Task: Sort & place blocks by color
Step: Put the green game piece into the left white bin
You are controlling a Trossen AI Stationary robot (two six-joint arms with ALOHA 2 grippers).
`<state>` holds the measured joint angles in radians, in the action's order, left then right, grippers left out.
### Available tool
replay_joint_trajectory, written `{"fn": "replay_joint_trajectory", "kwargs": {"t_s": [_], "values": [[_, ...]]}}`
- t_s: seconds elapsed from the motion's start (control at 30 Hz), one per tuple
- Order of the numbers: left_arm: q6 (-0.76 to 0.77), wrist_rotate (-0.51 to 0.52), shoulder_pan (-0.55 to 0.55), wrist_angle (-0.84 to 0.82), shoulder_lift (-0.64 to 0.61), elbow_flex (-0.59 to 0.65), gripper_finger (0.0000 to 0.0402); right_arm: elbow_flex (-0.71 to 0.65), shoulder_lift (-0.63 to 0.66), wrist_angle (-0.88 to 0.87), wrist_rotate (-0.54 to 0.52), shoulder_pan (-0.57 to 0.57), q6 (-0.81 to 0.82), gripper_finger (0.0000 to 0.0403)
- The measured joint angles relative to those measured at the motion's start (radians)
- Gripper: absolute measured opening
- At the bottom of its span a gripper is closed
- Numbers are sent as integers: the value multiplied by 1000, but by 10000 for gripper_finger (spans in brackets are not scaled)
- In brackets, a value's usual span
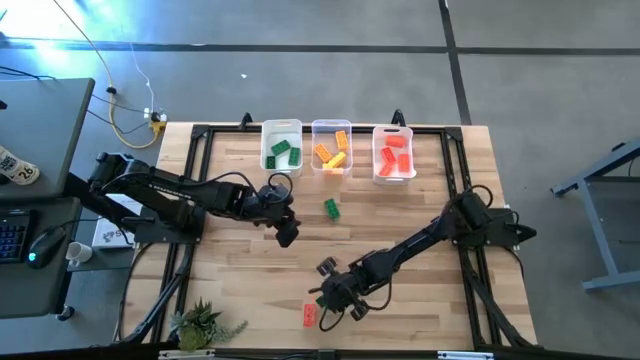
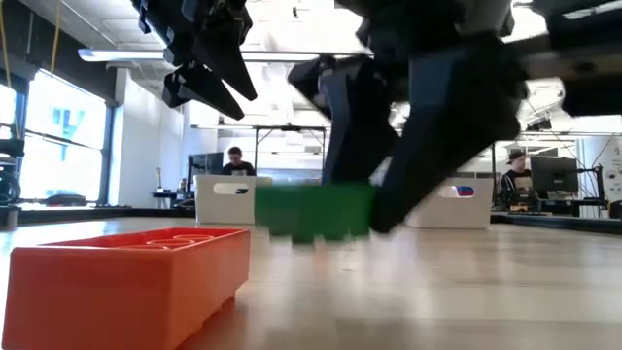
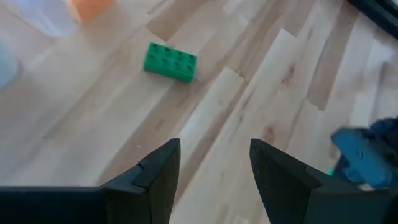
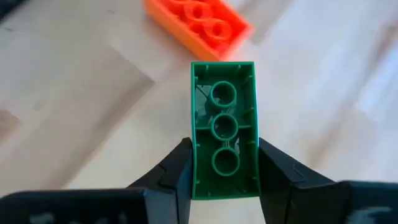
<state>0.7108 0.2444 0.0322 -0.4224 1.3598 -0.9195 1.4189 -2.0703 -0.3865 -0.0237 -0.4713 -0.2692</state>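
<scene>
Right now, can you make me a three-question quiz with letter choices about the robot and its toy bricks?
1. Where does the loose red brick lie?
A. in a bin
B. on the table beside the right gripper
C. under the plant

2. How many white bins stand in a row at the table's far edge?
A. three
B. five
C. one

3. What is the right gripper doing?
A. hanging wide open
B. pinching a green brick
C. holding a red brick

Answers:
1 B, the high view shows it on the wood next to the right gripper.
2 A, the left bin, middle bin and right bin sit side by side.
3 B, its fingers press both sides of the green brick, which shows its hollow underside.
</scene>
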Motion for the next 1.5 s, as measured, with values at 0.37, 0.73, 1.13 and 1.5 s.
{"fn": "replay_joint_trajectory", "kwargs": {"t_s": [0.37, 0.73, 1.13, 1.5], "values": [[38, -194, -41, 42, 0, 0, 184, 0, 125, -59, -341, 19, 0, 111], [72, -267, -31, 114, 0, 0, 184, 0, 145, -58, -682, 40, 1, 111], [72, -263, -31, 114, 0, 0, 184, 0, 145, -33, -815, 73, 7, 111], [62, -260, -37, 114, 0, 0, 184, 0, 145, 79, -812, 99, -1, 111]]}}
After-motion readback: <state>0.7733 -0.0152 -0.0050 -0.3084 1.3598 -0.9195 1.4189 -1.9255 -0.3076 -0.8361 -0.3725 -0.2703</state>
